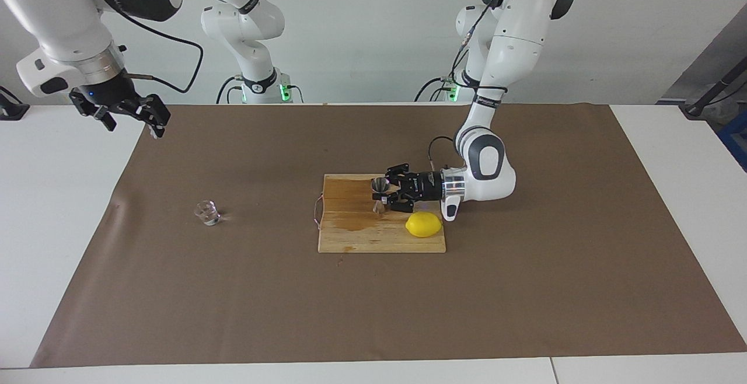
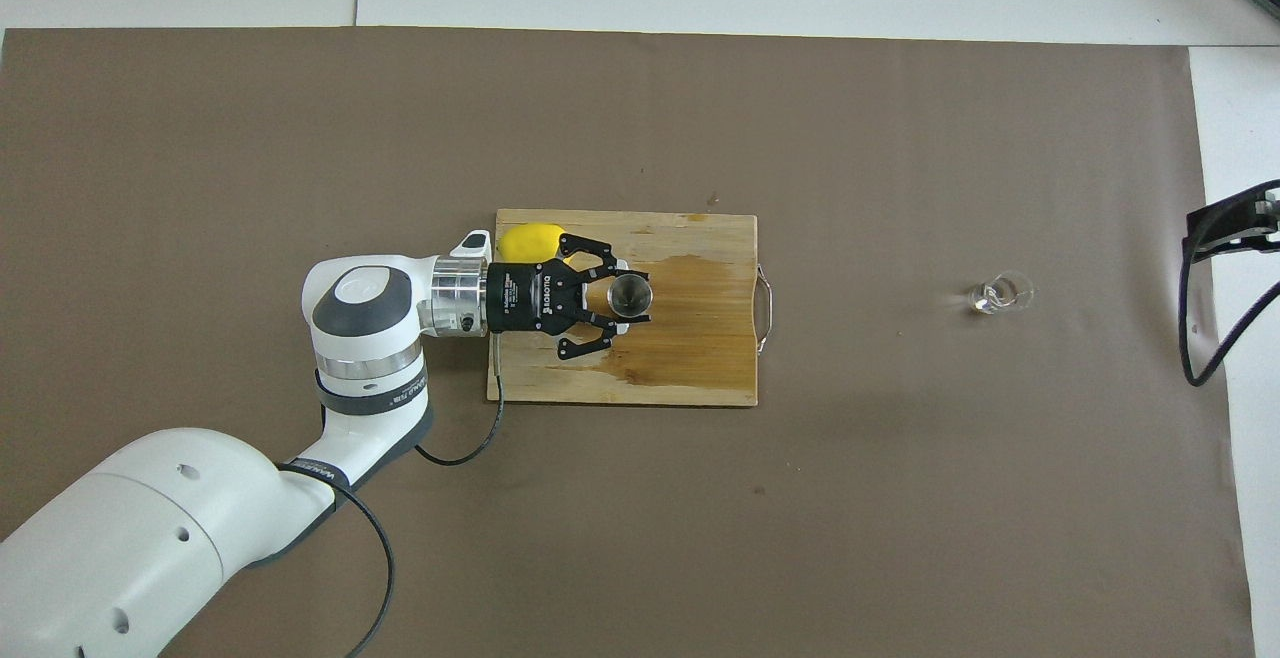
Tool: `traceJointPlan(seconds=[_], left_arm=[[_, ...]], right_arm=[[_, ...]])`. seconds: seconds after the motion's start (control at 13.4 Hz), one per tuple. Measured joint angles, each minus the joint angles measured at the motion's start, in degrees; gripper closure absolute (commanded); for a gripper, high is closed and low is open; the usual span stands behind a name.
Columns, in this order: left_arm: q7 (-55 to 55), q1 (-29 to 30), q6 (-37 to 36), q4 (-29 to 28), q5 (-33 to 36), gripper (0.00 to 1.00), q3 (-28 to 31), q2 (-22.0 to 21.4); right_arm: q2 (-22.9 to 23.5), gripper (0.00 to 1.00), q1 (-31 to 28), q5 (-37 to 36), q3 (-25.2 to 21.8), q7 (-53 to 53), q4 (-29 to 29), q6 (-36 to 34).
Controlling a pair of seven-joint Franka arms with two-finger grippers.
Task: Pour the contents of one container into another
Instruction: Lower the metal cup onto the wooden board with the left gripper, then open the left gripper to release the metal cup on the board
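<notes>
overhead view cuts off the open right hand (image 1: 125, 117); left hand (image 1: 382, 196) grips jigger (image 1: 380, 195).

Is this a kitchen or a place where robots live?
Probably a robot lab, dressed up a bit like a kitchen. Robot arms stand at a plain table covered with brown paper, with cables trailing. The kitchen part is only a cutting board, a lemon, a steel jigger and a small glass cup.

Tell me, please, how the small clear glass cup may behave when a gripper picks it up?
The glass cup looks smooth, so probably slippery and breakable if squeezed hard. It seems short with a thick base, so likely stable on the brown mat.
</notes>
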Motion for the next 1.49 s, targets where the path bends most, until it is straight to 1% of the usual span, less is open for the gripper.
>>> traceJointPlan(seconds=[0.07, 0.15, 0.22, 0.3, 0.37, 0.52, 0.6, 0.67, 0.75, 1.49], left_arm=[[0.02, 0.00, 0.00, 0.00, 0.00, 0.62, 0.01, 0.00], [0.03, 0.00, 0.00, 0.01, -0.01, 0.55, 0.01, 0.01], [0.04, 0.00, 0.00, 0.01, -0.01, 0.51, 0.01, 0.01], [0.07, 0.00, 0.00, 0.01, -0.01, 0.39, 0.02, 0.01], [0.08, 0.00, 0.00, 0.04, -0.05, 0.31, 0.02, 0.01], [0.14, 0.00, 0.00, 0.06, -0.08, 0.25, 0.03, 0.01], [0.16, 0.00, 0.00, 0.06, -0.10, 0.13, 0.03, 0.01], [0.16, 0.00, 0.00, 0.07, -0.11, 0.08, 0.04, 0.01], [0.17, 0.00, 0.00, 0.07, -0.18, 0.00, 0.04, 0.01], [0.09, -0.01, -0.05, 0.08, -0.85, 0.00, 0.09, 0.05]], right_arm=[[0.00, 0.00, 0.00, 0.00, 0.00, 0.00, 0.00, 0.00], [0.00, 0.00, 0.00, 0.00, 0.00, 0.00, 0.00, 0.00], [0.00, 0.00, 0.00, -0.01, 0.00, 0.00, 0.00, 0.00], [0.00, 0.00, 0.00, -0.01, 0.00, 0.00, 0.00, 0.00], [0.00, 0.00, 0.00, -0.01, 0.00, 0.00, 0.00, 0.00], [0.00, 0.00, 0.00, -0.01, 0.00, 0.00, 0.00, 0.00], [0.00, 0.00, 0.00, -0.01, 0.00, 0.00, 0.00, 0.00], [0.00, 0.00, 0.00, -0.01, 0.00, 0.00, 0.00, 0.00], [0.00, 0.00, 0.00, -0.01, 0.00, 0.00, 0.00, 0.00], [0.00, 0.00, 0.00, -0.01, 0.00, 0.00, 0.00, 0.00]])
